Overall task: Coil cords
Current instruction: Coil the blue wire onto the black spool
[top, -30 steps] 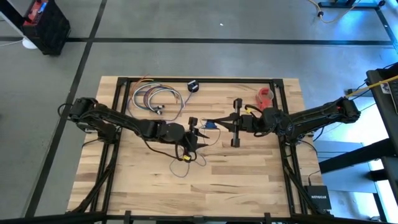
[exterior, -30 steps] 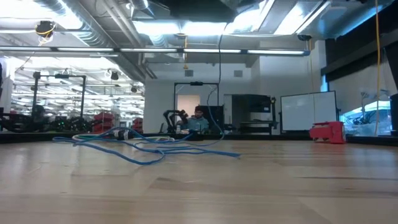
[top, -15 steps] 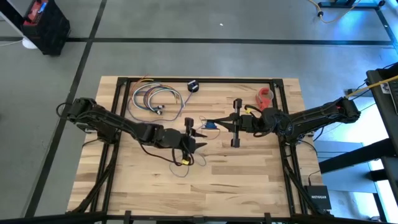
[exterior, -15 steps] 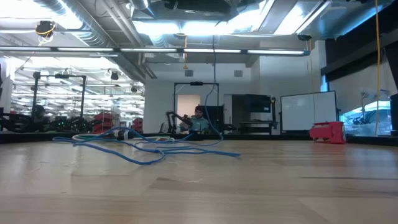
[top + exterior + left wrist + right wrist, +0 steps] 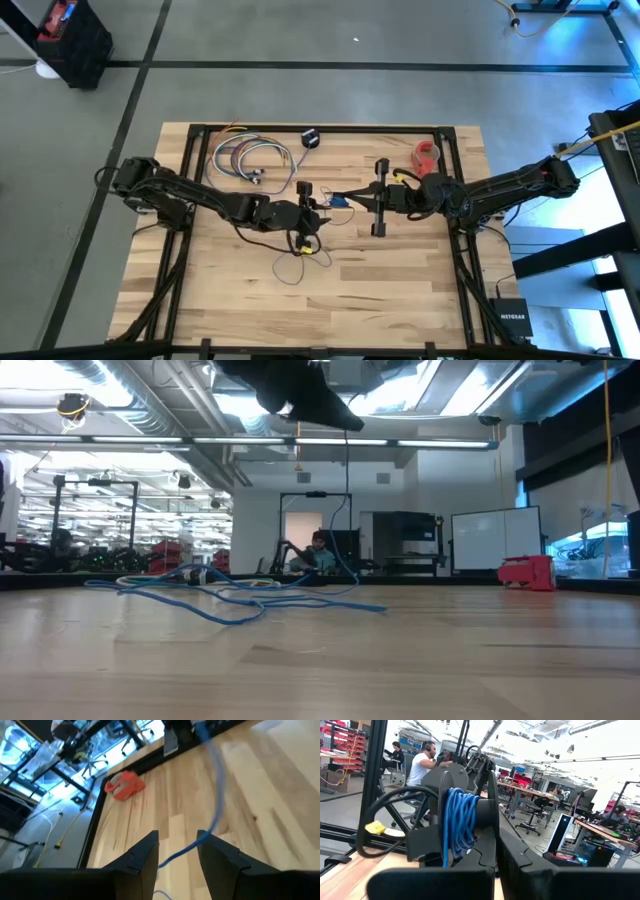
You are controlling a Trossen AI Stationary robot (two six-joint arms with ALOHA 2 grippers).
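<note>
While the two dark arms meet near the middle of the high view, the thin blue flexible cord point(image 5: 300, 255) trails in loose loops across the pale wooden slatted table point(image 5: 400, 290), just below centre. The left gripper point(image 5: 312, 218) sits right over that tangle at mid-frame, and the left wrist view shows its dark fingers point(image 5: 144, 857) parted, with a strand of the cord point(image 5: 216, 800) running down through the gap between them. Whether the pads actually touch the strand, I cannot tell.

Over on the right of centre, the right gripper point(image 5: 350, 196) is clenched tight, and its own camera shows a neat bundle of blue cord point(image 5: 459, 827) wound in coils just ahead of its fingers point(image 5: 470, 855), sitting against the left arm's dark hardware. A yellow tag point(image 5: 376, 827) shows on a black cable at the left of that picture.

Down at table height, the cord point(image 5: 230, 600) lies sprawled in low loops left of centre, one strand rising straight up toward a dark arm point(image 5: 300, 390) at the top of the frame.

Elsewhere on the table: a bundle of multicoloured looped cables point(image 5: 245, 158) in the upper left, a small black round puck point(image 5: 310, 139) at the top edge beside it, and a red tape roll point(image 5: 427, 154) in the upper right. People sit at desks in the room beyond, one in a white shirt point(image 5: 422, 765) at upper left.
</note>
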